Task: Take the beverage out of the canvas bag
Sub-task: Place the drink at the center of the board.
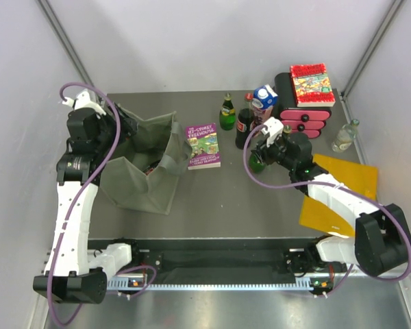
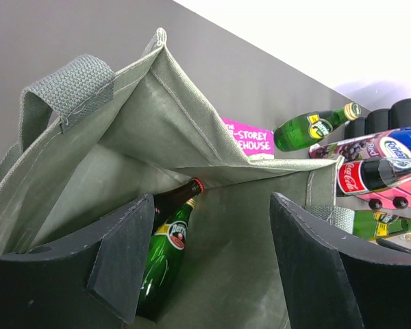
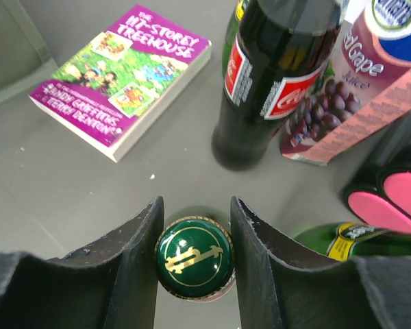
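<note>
The olive canvas bag [image 1: 147, 171] lies slumped at the left of the table with its mouth wide. My left gripper [image 1: 127, 127] hovers at that mouth, open, and nothing lies between its fingers [image 2: 212, 202]. Inside the bag [image 2: 157, 123] a green Perrier bottle [image 2: 161, 253] rests beside a dark bottle with a red cap [image 2: 175, 199], both partly hidden behind my left finger. My right gripper [image 1: 267, 147] is shut on the cap of an upright green beverage bottle [image 3: 195, 257] standing on the table, with the jaws [image 3: 196, 205] pressed against both sides.
A purple book [image 1: 203, 145] lies right of the bag. A cola bottle [image 1: 244, 123], a grape juice carton [image 1: 264, 101] and another green bottle [image 1: 227, 113] stand close behind my right gripper. Further right are a pink drawer box [image 1: 305, 113], a clear bottle [image 1: 344, 136] and a yellow envelope [image 1: 339, 195].
</note>
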{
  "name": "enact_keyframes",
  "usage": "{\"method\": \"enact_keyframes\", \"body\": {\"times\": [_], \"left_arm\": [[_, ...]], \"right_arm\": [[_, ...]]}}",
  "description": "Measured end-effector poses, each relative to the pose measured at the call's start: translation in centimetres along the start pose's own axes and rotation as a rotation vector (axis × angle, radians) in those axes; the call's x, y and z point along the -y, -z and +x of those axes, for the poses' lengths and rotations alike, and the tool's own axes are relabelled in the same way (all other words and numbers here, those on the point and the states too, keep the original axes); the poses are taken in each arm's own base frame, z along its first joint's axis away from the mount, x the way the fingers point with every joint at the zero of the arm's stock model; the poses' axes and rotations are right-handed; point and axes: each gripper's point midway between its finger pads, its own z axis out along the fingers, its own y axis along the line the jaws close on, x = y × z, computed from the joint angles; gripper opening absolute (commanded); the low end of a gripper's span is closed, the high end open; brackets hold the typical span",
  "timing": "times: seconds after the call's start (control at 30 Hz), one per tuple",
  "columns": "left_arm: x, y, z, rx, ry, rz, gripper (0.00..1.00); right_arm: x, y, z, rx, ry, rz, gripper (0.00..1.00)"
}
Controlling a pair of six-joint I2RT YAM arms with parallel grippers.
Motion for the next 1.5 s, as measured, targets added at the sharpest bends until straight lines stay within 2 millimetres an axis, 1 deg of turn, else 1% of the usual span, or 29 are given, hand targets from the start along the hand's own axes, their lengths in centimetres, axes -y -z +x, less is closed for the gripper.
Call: {"method": "enact_keyframes", "body": {"times": [0.17,0.33,0.47,0.5,0.57,0.63,0.67,0.73,0.77,0.83,0.87,0.93,0.97,1.07,1.13,1.17,1.2,1.27,1.33,1.43,1.5], "left_arm": [[-0.1,-0.1,0.2,-0.006,0.0,-0.003,0.73],[-0.1,-0.1,0.3,-0.007,0.0,-0.001,0.73],[-0.2,-0.2,0.5,-0.013,0.0,-0.003,0.73],[-0.2,-0.2,0.6,-0.014,0.0,-0.003,0.73],[-0.2,-0.3,0.6,-0.017,0.001,0.0,0.73],[-0.1,-0.2,0.7,-0.019,0.001,0.004,0.73],[-0.1,-0.2,0.7,-0.021,0.003,0.006,0.73],[0.1,-0.2,0.8,-0.026,0.008,0.016,0.73],[0.2,-0.2,0.8,-0.027,0.011,0.02,0.73],[0.6,-0.1,0.5,-0.027,0.017,0.033,0.73],[0.9,0.0,0.2,-0.023,0.019,0.042,0.73],[1.5,0.1,-0.4,-0.014,0.018,0.058,0.73],[1.7,0.2,-0.7,-0.009,0.018,0.064,0.73],[2.1,0.4,-1.0,-0.003,0.016,0.079,0.73],[2.2,0.4,-1.0,-0.006,0.014,0.086,0.73],[2.3,0.5,-1.0,-0.008,0.012,0.09,0.73],[2.3,0.5,-1.0,-0.009,0.01,0.092,0.73],[2.4,0.5,-0.9,-0.013,0.001,0.099,0.73],[2.7,0.7,-0.9,-0.018,-0.009,0.112,0.73],[3.1,1.2,-1.3,-0.013,-0.023,0.128,0.73],[3.4,1.6,-1.8,0.0,-0.037,0.136,0.73]], "right_arm": [[0.1,0.1,1.0,-0.015,0.025,0.007,0.0],[0.3,0.1,1.1,-0.012,0.047,0.011,0.01],[0.7,0.0,0.9,-0.003,0.053,0.021,0.14],[0.8,0.0,1.0,-0.002,0.054,0.022,0.15],[0.8,0.0,1.4,-0.006,0.054,0.023,0.22],[0.7,0.2,2.2,-0.024,0.053,0.022,0.25],[0.8,0.2,2.2,-0.02,0.053,0.023,0.3],[0.9,0.2,2.2,-0.019,0.053,0.027,0.35],[1.0,0.2,2.3,-0.02,0.052,0.028,0.43],[1.0,0.2,2.3,-0.018,0.052,0.031,0.52],[1.0,0.2,2.3,-0.018,0.052,0.032,0.59],[1.2,0.3,1.9,-0.002,0.061,0.038,0.67],[1.3,0.4,1.7,0.005,0.065,0.04,0.74],[1.5,0.7,0.5,0.03,0.075,0.042,0.83],[1.5,0.7,-0.6,0.05,0.08,0.037,0.87],[1.5,0.7,-1.5,0.059,0.083,0.028,0.96],[1.4,0.7,-2.1,0.065,0.084,0.018,1.0],[1.0,0.7,-3.9,0.082,0.093,-0.019,1.0],[0.2,0.9,-6.2,0.097,0.11,-0.089,1.0],[-1.4,1.5,-10.7,0.135,0.156,-0.217,0.99],[-2.7,2.0,-13.6,0.162,0.2,-0.306,1.0]]}}
